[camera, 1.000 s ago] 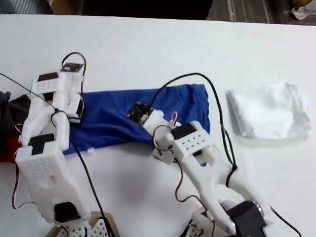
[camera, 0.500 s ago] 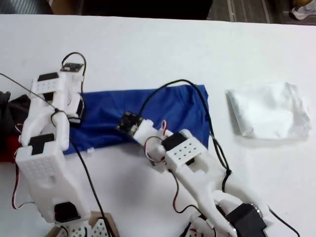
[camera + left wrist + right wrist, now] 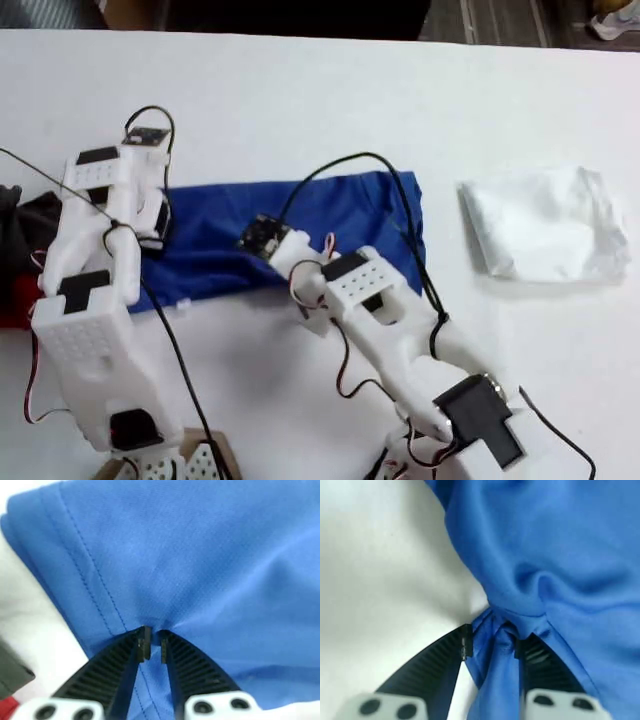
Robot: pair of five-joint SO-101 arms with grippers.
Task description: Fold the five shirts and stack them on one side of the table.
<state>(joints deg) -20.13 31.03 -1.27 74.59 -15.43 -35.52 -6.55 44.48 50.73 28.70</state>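
– Pinching the blue shirt [image 3: 330,215] in two places, are they?

– Yes. The left pincer [image 3: 151,650] is clenched on a small tuck of cloth just inside the stitched hem. The right pincer [image 3: 492,652] grips a thicker, bunched ridge at the shirt's edge, with bare worktop [image 3: 380,555] right beside it.

– And the shirt itself?

– It lies on the worktop, stretching between the two pincers and on past the right one. A folded white shirt [image 3: 545,222] lies well apart on the right pincer's outer side. A heap of dark and red clothes [image 3: 20,220] sits near the left pincer's outer side.

– So how should the fold go?

– I judge both grips should rise together and level, carry the held edge across the shirt, and hold the cloth taut between them. The right grip looks bulky, so a crease could set crooked. The left bite is thin and could slip if tugged.
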